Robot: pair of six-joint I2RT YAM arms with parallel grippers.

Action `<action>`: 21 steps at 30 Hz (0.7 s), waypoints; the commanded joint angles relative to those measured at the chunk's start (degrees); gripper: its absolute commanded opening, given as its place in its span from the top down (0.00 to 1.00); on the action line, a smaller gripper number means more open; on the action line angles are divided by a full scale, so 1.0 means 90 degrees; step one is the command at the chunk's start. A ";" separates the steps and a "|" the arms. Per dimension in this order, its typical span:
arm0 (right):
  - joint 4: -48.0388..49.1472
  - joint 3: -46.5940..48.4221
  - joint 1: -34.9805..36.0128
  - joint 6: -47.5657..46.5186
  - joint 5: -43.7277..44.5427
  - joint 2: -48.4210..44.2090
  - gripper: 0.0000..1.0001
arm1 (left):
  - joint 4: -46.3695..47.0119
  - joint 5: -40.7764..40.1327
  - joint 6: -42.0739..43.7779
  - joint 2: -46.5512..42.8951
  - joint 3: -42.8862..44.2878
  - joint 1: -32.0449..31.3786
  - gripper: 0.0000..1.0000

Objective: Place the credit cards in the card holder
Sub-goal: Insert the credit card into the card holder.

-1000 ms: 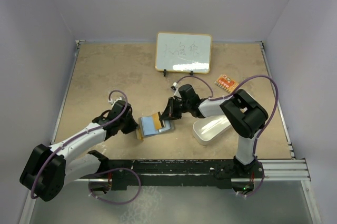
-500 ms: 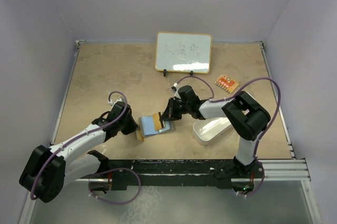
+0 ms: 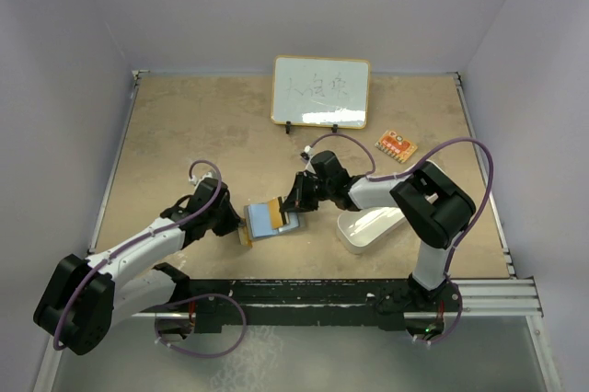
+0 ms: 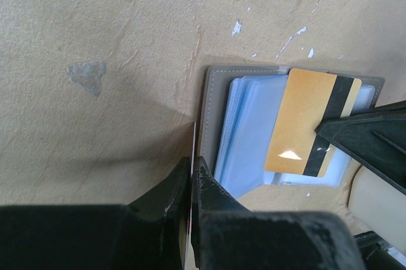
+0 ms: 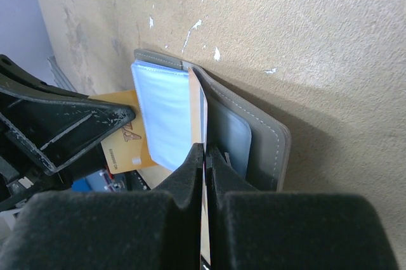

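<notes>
The grey card holder point(image 3: 296, 223) lies open on the table, showing light blue sleeves point(image 3: 266, 217); I cannot tell a blue card among them. My right gripper point(image 3: 287, 203) is shut on an orange-gold card point(image 4: 298, 124) with a black stripe, held over the open card holder point(image 4: 209, 111). That card is edge-on in the right wrist view point(image 5: 195, 111), beside the grey cover point(image 5: 266, 149). My left gripper point(image 3: 241, 229) is shut on a second orange-gold card point(image 5: 124, 146) at the holder's left edge. That card shows only as a thin edge point(image 4: 193, 143) between the shut jaws in the left wrist view.
A white oblong tray point(image 3: 368, 224) lies right of the card holder, under the right arm. A small whiteboard point(image 3: 320, 90) stands at the back. A small orange-red item point(image 3: 396, 144) lies right of the whiteboard.
The right arm's elbow has shifted slightly to the right. Both grippers, the cards and the card holder stay about where they were.
</notes>
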 commanded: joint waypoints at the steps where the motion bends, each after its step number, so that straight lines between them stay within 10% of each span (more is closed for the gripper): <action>1: -0.0274 -0.0074 0.0142 -0.0013 0.0243 0.0064 1.00 | 0.0296 0.0073 -0.0070 -0.0036 -0.0101 0.0028 1.00; 21: 0.0053 -0.0419 0.0281 0.0487 0.0223 -0.0180 0.99 | 0.0377 0.0050 -0.0030 0.0041 -0.0160 0.0028 1.00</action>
